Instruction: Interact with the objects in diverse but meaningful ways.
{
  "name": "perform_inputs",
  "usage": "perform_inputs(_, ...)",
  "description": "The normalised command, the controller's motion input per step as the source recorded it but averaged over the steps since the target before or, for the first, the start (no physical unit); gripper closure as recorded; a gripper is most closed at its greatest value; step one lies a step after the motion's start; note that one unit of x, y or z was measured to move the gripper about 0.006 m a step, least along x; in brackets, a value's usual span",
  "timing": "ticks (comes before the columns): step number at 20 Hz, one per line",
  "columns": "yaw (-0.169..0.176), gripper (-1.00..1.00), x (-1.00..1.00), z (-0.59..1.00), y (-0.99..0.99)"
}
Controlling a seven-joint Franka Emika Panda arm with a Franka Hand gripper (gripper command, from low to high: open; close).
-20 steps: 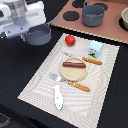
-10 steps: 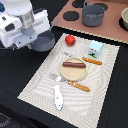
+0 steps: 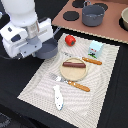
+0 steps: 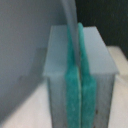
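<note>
saucepan [image 3: 48, 50] held by its rim, pinched between green fingers [image 4: 74, 90] of gripper [image 4: 79, 85], above mat's far corner; tomato [image 3: 70, 40] just beside, sausage [image 3: 74, 64] lying on wooden plate [image 3: 75, 74].

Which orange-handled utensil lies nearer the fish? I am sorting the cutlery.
The orange-handled utensil below the round wooden plate, reaching towards the white-and-blue fish. The other orange-handled utensil lies on the plate's far side, near the light blue milk carton.
</note>
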Motion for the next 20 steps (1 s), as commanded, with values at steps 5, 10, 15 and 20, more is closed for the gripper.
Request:
perform_inputs(5,0.007,1.0,0.01,-0.07,-0.45)
perform_inputs(10,0.02,-1.0,0.0,0.0,-0.34)
perform_inputs(15,0.03,-1.0,0.02,0.15,-0.21)
perform_inputs(20,0.007,-1.0,0.03,0.92,-0.01)
